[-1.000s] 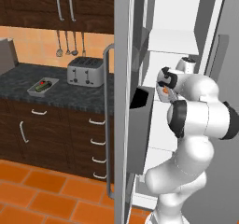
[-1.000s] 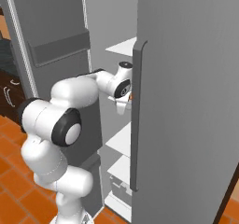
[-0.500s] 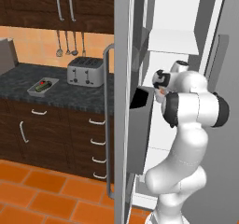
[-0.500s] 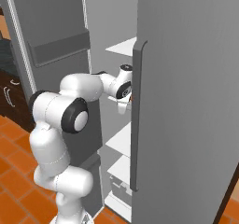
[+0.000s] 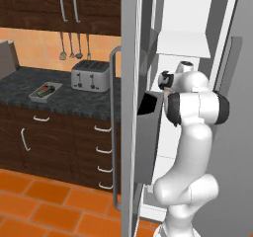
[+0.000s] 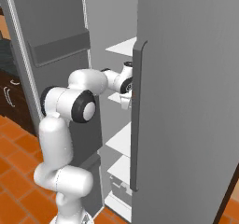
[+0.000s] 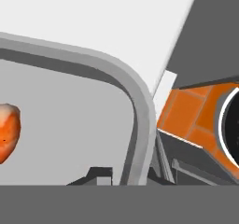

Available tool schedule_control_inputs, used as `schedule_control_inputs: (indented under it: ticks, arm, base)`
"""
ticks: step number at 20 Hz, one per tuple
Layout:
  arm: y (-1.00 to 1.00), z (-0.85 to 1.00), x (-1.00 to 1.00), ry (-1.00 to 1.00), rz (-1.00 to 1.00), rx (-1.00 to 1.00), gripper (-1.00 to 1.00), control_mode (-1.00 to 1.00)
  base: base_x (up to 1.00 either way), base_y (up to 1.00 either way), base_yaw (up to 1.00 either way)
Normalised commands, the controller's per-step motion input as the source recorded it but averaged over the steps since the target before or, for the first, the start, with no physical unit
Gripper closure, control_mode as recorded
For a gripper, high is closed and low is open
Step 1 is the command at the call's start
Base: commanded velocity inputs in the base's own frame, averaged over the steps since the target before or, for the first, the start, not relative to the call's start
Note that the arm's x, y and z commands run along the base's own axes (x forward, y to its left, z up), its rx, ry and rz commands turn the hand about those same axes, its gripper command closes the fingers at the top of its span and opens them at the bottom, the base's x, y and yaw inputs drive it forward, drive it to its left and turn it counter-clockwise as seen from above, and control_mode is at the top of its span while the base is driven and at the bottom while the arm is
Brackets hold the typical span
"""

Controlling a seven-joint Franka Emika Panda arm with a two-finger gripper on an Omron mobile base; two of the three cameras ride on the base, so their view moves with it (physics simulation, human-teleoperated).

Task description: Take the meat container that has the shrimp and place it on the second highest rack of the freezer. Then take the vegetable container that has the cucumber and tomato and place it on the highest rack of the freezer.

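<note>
Inside freezer (image 5: 197,43): arm reaches between the white shelves.
Pincer (image 7: 135,183): clamped tight on the rim of the meat tray (image 7: 140,106).
Shrimp (image 7: 8,129): orange lump on the tray floor, well away from the rim corner.
Tray axis: cannot tell.
Vegetable tray (image 5: 45,91): on the dark tabletop (image 5: 74,100), left of the toaster (image 5: 91,76), long axis running away toward the wall.
Writing: none readable.

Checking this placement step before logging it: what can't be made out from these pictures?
- Gripper: right base view, hidden behind the freezer door edge.
- Shrimp: hand view, cut off by the left edge.
- Meat container: hand view, too close to tell which rack it is on.
- Vegetable container: left base view, contents too small.
</note>
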Motion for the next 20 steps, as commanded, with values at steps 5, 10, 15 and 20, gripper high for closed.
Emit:
schedule_control_inputs:
  ticks: [5, 10, 15, 20]
  arm:
    - [-0.21, -0.24, 0.37, 0.00, -0.02, -0.02, 1.00, -1.00]
    - [-0.11, -0.29, 0.19, 0.00, -0.01, 0.00, 1.00, -1.00]
    - [-0.05, -0.41, 0.03, 0.00, 0.00, -0.01, -1.00, -1.00]
    - [0.00, -0.15, -0.17, -0.04, 0.00, -0.03, -1.00, -1.00]
  base:
    - [0.00, 0.00, 0.00]
    - [0.00, 0.00, 0.00]
    - [0.00, 0.00, 0.00]
    - [0.00, 0.00, 0.00]
